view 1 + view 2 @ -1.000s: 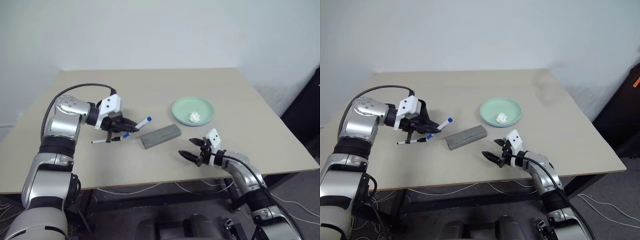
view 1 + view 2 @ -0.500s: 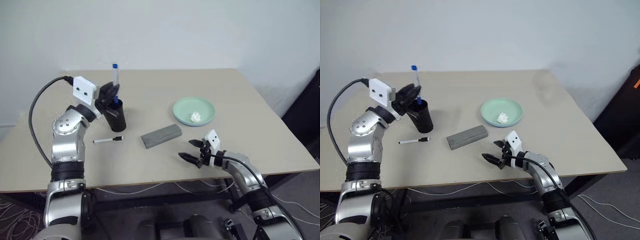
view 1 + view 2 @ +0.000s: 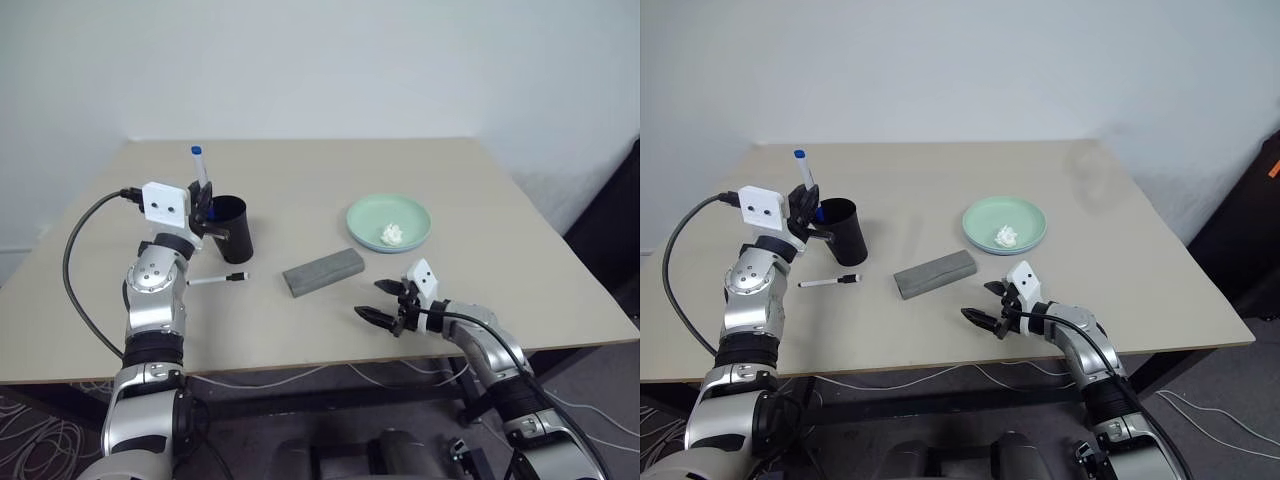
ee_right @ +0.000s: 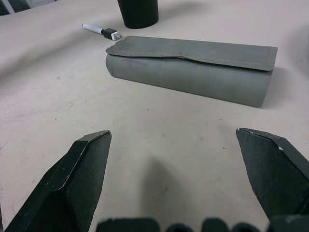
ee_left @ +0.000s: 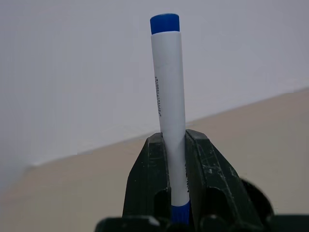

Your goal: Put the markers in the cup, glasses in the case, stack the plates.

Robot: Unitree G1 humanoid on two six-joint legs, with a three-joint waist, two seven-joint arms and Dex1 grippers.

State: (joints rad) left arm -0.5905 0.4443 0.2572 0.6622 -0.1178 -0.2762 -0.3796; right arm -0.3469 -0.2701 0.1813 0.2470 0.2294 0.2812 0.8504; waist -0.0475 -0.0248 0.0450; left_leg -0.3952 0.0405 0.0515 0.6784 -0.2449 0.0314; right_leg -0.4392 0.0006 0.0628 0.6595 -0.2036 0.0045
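Note:
My left gripper [image 3: 205, 205] is shut on the blue-capped marker [image 3: 200, 170], holding it upright at the left edge of the black cup's [image 3: 233, 230] rim. In the left wrist view the marker [image 5: 169, 96] rises between the two fingers. I cannot tell whether its lower end is inside the cup. The black-capped marker [image 3: 218, 280] lies on the table in front of the cup. The grey case [image 3: 321, 272] lies closed mid-table. A mint green plate [image 3: 405, 213] sits behind it. My right gripper [image 3: 385, 305] hovers open, near the front edge, facing the case [image 4: 193, 65]. The glasses are out of view.
A small white tissue wad [image 3: 390, 234] lies in the green plate. The beige table [image 3: 320, 170] has free room at the back and on the right. A black cable loops from my left wrist back to the arm.
My left arm lifted the blue-capped marker higher, turned it upright over the cup, then shifted it left to the rim's edge. The right arm has kept still.

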